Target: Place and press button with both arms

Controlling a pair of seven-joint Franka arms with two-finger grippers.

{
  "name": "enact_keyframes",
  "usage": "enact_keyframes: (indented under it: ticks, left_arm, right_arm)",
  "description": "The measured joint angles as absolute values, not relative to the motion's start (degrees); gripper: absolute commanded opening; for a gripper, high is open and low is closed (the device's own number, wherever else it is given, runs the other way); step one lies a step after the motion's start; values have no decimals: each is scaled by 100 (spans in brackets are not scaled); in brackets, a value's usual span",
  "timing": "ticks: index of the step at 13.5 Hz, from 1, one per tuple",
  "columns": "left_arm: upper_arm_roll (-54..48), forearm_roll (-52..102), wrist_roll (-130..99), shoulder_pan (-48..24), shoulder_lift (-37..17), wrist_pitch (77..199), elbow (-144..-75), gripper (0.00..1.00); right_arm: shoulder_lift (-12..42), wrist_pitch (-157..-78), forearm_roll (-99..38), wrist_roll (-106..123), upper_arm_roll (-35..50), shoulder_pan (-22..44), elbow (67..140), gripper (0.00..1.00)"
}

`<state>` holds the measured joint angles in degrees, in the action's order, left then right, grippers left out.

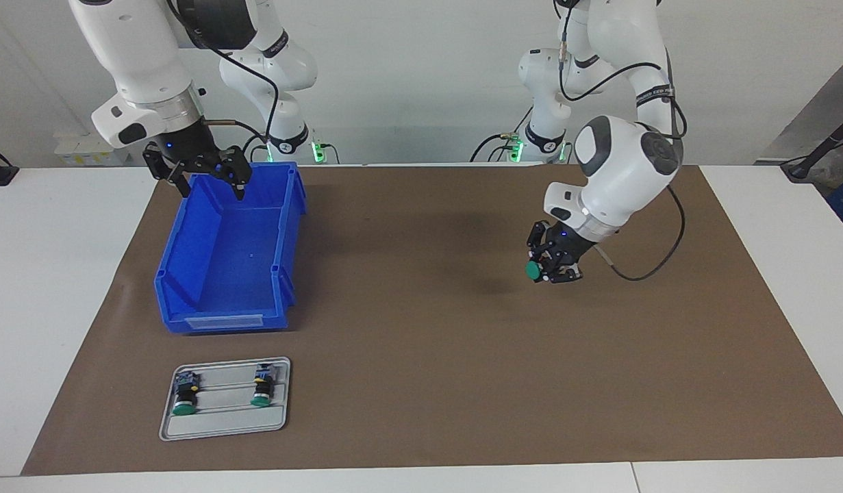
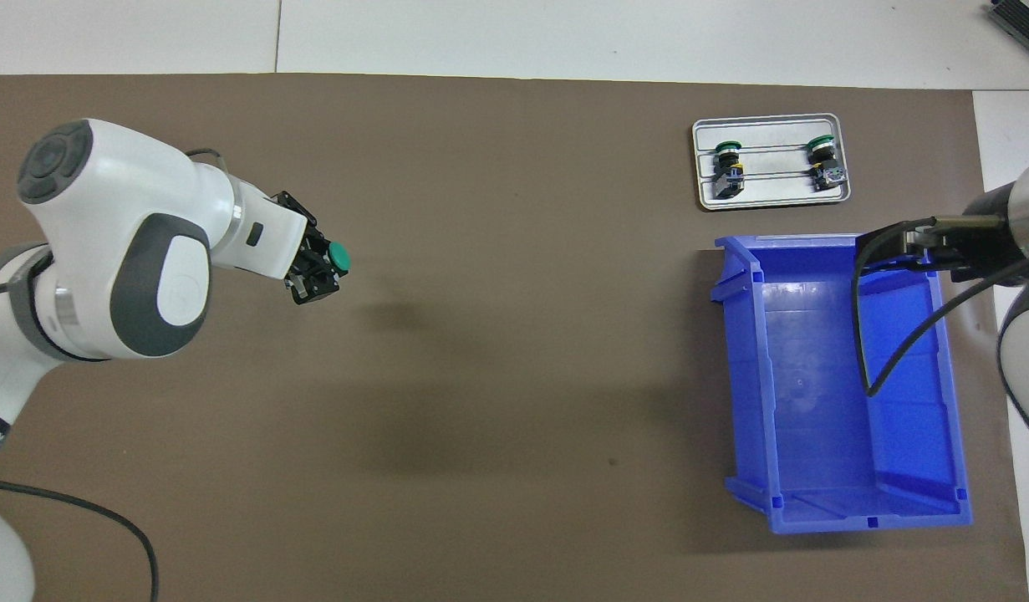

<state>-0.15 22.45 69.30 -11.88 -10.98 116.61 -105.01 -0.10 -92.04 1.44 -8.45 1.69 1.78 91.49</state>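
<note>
The brown paper-like mat (image 1: 428, 356) covers most of the white table and serves as the working ground, bare in the middle where a button could be set down. Toward the right arm's end stands the deep blue plastic bin (image 1: 188, 322), open at the top and apparently empty. The right gripper (image 1: 210, 179) hangs over the part of the bin farther from the robots, jaws spread wide and holding nothing — a waiting pose, probably kept clear for its later share of the work.

Farther from the robots than the bin lies the flat grey metal tray (image 1: 226, 428); its ridges keep two spare green-capped push-buttons (image 1: 184, 396) lying on their sides, well apart, so they are easy to pick singly.

The left gripper (image 1: 555, 266) is raised over the bare mat toward the left arm's end, tilted sideways. Its jaws pinch the small push-button with a round green cap and black body (image 1: 533, 271) by the body, which leaves the cap free and pointing outward — a hold that looks meant to let the base go down first, with the cap exposed for pressing afterwards.
</note>
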Motion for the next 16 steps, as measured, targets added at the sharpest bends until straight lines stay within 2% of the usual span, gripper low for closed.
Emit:
enact_keyframes:
  ticks: [4,8,11,13,16]
  left_arm:
    - [7,3318,8402,-259,-1038,11475,-10698,0]
    - [19,4662,9685,426,-737,11548,-11465,0]
    - [22,5790,10482,567,-453,11778,-12256,0]
    - [22,6480,10992,605,-371,11855,-12717,6]
    - [16,7836,12081,652,-365,11865,-13349,8]
  right_arm:
    - [-10,-9204,144,-845,169,178,9149,100]
    - [-10,-9204,144,-845,169,178,9149,100]
    - [-10,-9204,144,-845,169,178,9149,100]
    - [-10,-9204,144,-845,169,178,9149,100]
    - [-10,-9204,144,-845,169,178,9149,100]
